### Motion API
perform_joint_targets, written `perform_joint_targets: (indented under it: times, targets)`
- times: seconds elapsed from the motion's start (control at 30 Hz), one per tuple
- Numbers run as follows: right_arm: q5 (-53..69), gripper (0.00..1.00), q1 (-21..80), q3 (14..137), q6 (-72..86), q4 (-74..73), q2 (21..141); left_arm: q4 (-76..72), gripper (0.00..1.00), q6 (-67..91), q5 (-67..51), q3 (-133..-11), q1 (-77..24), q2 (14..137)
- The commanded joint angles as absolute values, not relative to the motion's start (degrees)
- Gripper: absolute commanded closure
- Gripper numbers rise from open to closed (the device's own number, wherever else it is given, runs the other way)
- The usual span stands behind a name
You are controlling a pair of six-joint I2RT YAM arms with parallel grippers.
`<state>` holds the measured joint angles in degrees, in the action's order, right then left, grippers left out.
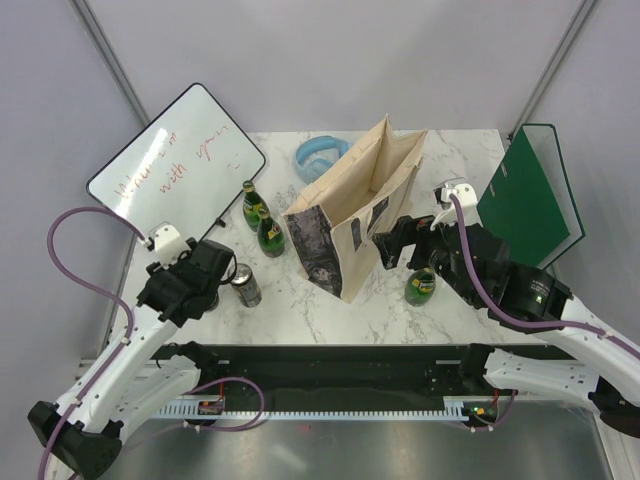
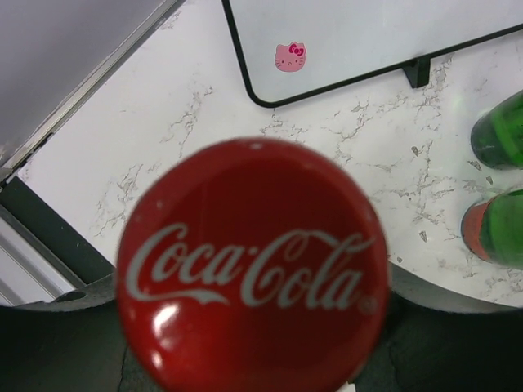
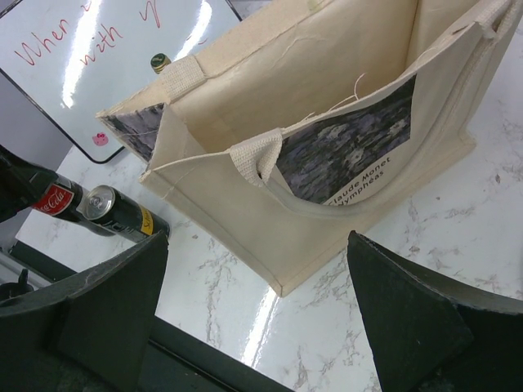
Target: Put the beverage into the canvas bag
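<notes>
Left gripper (image 1: 215, 275): around the dark Coca-Cola bottle (image 3: 55, 200) at the front left of the white marbled table (image 1: 300, 300). In my wrist view its red screw cap (image 2: 252, 269) fills the gap between my dark fingers (image 2: 57, 335). I cannot tell whether my jaws press on the bottle or only stand around it.

A dark can with a silver top (image 1: 245, 285) stands just to the right of the bottle. A green glass bottle (image 1: 268, 232) and a second green bottle (image 1: 252, 200) stand farther back, near the bag's left side.

The tall beige canvas bag (image 1: 350, 215) is upright mid-table with its rectangular mouth open. A dark grey print covers the narrow face at its front left. The Coca-Cola bottle is outside the bag, to its left.

Right gripper (image 3: 255, 245): jaws spread wide with nothing between them, just beside the bag's right side. A third green bottle (image 1: 420, 285) stands below that arm.

A whiteboard with red handwriting (image 1: 175, 155) is at back left, and a green binder (image 1: 525, 195) at back right.
</notes>
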<state>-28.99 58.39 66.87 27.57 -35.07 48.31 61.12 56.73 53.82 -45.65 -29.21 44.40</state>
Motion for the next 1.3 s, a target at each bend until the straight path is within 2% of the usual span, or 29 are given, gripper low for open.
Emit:
perform_joint_targets:
  times: [0.0, 0.3, 0.67, 0.97, 1.27]
  targets:
    - [-30.06, 0.02, 58.62, 66.53, 26.81, -33.75, 48.25, 57.83, 0.98, 54.15, 56.60, -47.63, -28.92, 43.94]
    - [-30.67, 0.02, 58.62, 66.45, 27.68, -33.75, 48.25, 55.37, 0.98, 36.86, 54.24, -58.43, -28.92, 45.70]
    - [-30.32, 0.02, 58.62, 66.80, 28.30, -33.31, 49.83, 53.27, 0.98, 25.32, 49.93, -68.63, -28.92, 49.30]
    - [-30.15, 0.02, 58.62, 66.97, 28.21, -33.13, 49.57, 50.72, 0.98, 14.26, 44.74, -84.71, -28.92, 57.12]
    - [-26.81, 0.02, 58.62, 68.73, 26.72, -34.54, 51.86, 44.38, 0.98, 3.96, 34.20, -101.58, -29.00, 67.23]
